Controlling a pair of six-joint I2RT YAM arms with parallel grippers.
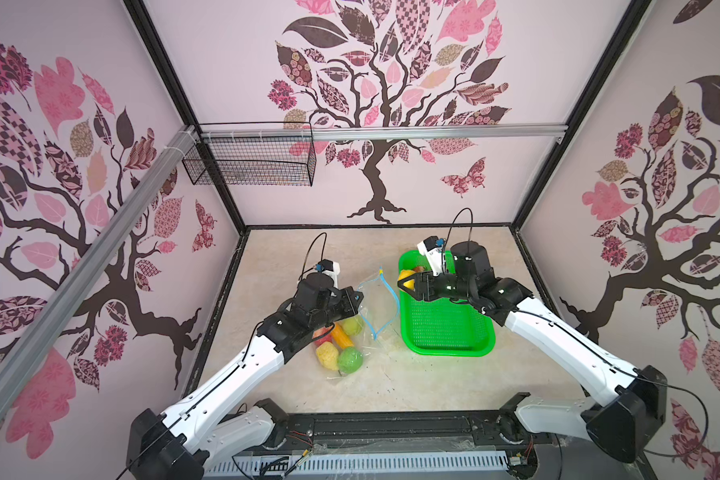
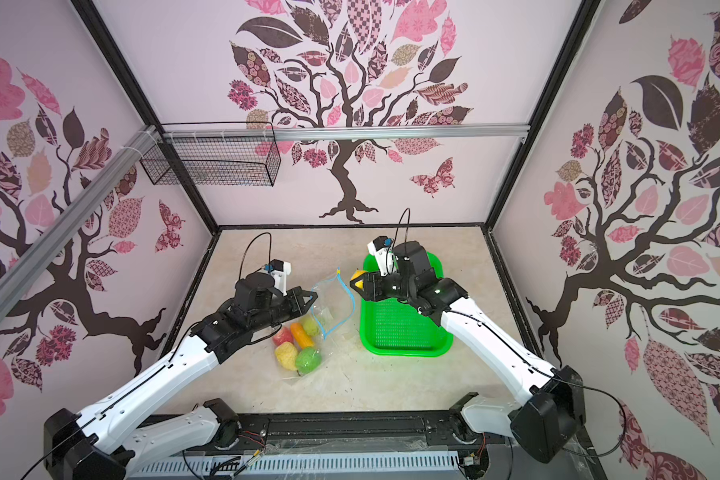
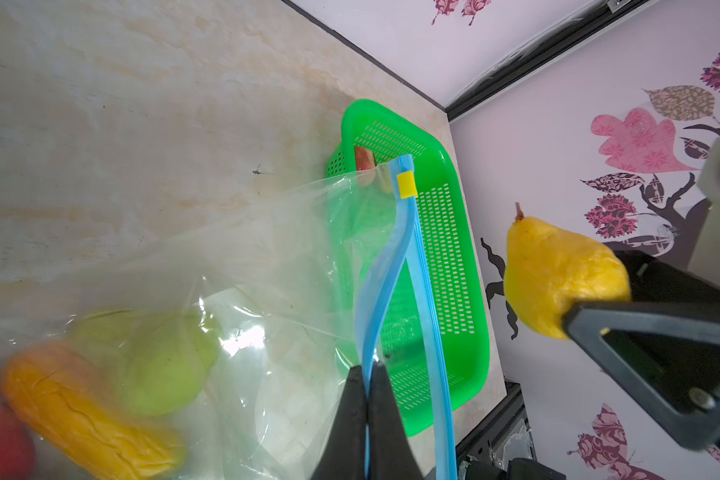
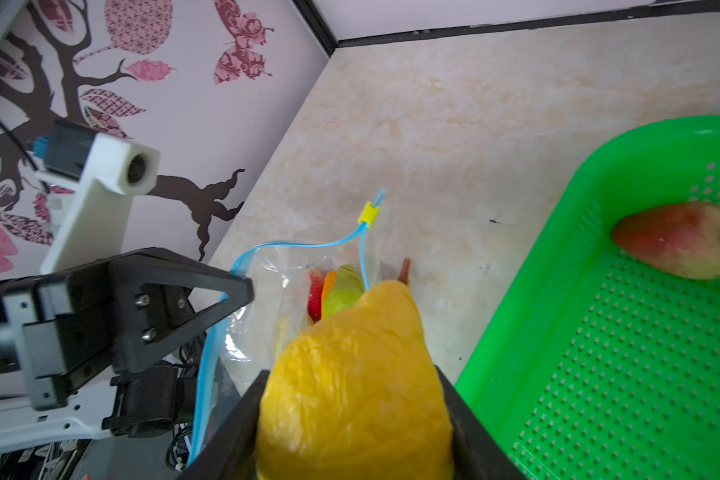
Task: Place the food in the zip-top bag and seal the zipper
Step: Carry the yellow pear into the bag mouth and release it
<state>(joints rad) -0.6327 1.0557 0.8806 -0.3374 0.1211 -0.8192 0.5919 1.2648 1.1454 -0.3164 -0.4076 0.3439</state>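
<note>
the zip-top bag [image 3: 267, 257] is thin clear plastic, glossy and crinkled; its zipper [image 3: 421, 291] is smooth light-blue plastic. the basket [image 3: 472, 299] is shiny green plastic, full of small holes. the yellow pear [image 3: 558, 274] looks matt, slightly wrinkled. the table [image 3: 142, 104] is smooth, marble-like.

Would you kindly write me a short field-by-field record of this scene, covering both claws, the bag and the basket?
left claw: shut on one side of the zipper, holding the mouth open
right claw: shut on yellow pear, near the mouth, not yet inside
zip-top bag: on the table, unsealed
slider: yellow, at the zipper's far end
bagged food: red, orange, yellow and green pieces
green basket: one reddish piece left
</note>
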